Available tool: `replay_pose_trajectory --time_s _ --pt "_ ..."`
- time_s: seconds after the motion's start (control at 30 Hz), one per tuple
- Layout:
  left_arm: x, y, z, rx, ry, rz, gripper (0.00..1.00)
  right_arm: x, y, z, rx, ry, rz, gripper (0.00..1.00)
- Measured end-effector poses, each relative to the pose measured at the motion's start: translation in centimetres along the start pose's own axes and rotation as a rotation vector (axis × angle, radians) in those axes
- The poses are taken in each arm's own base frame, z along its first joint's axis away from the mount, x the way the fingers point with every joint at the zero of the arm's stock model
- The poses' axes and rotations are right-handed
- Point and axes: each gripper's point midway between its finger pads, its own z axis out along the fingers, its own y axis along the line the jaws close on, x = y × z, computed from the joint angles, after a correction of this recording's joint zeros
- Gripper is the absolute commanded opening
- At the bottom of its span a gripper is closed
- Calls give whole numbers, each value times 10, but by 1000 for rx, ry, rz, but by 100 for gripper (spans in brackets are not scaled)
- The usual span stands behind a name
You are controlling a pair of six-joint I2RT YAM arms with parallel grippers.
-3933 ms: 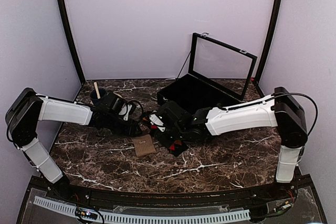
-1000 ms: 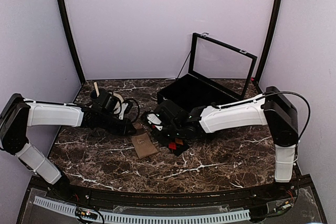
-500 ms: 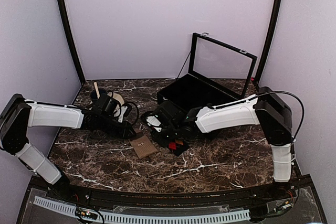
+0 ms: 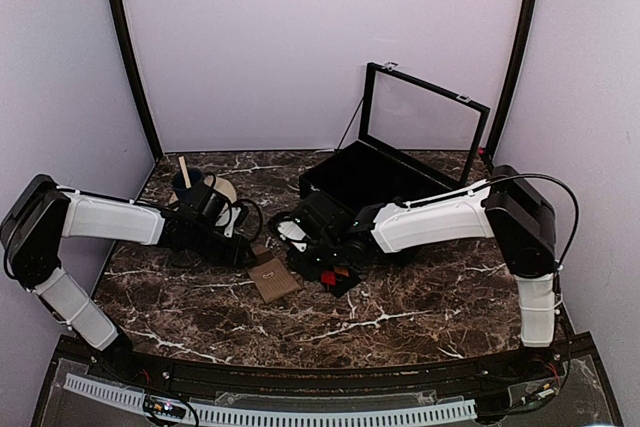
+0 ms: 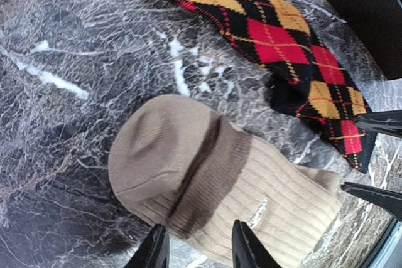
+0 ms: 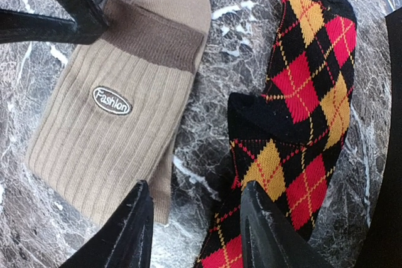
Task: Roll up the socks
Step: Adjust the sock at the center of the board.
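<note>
Left end effector [image 5: 198,249], right end effector [image 6: 196,227] released; socks [image 6: 119,105] on marble table [image 4: 420,317]; lilac walls [image 4: 300,47].

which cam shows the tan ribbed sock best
Right wrist: the tan ribbed fabric sock lies flat, nearly whole, its Fashion label readable. Left wrist shows the sock with its lower edge cut off. Top external shows only a small tan patch.

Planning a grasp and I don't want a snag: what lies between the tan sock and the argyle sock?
Nothing but bare marble table lies between the tan sock and the argyle sock. The right wrist view shows the gap most clearly.
</note>
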Motion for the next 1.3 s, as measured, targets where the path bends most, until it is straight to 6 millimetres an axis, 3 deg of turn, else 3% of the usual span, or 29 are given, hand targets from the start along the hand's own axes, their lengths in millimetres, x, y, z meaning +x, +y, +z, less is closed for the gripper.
replay_pose_trajectory --time_s 0.33,0.6,0.8,1.0,1.3 --pt "9 11 12 -25 42 -6 36 -3 1 3 -2 -3 0 44" --pt "-3 9 14 -22 28 -3 33 -2 1 4 -2 -1 0 44" --pt "-7 7 14 -18 20 1 26 0 0 6 -2 4 0 44" --pt "-2 9 20 -17 44 1 12 0 -1 6 0 5 3 44" --pt "-7 8 19 -16 34 3 8 0 -3 6 1 6 6 44"
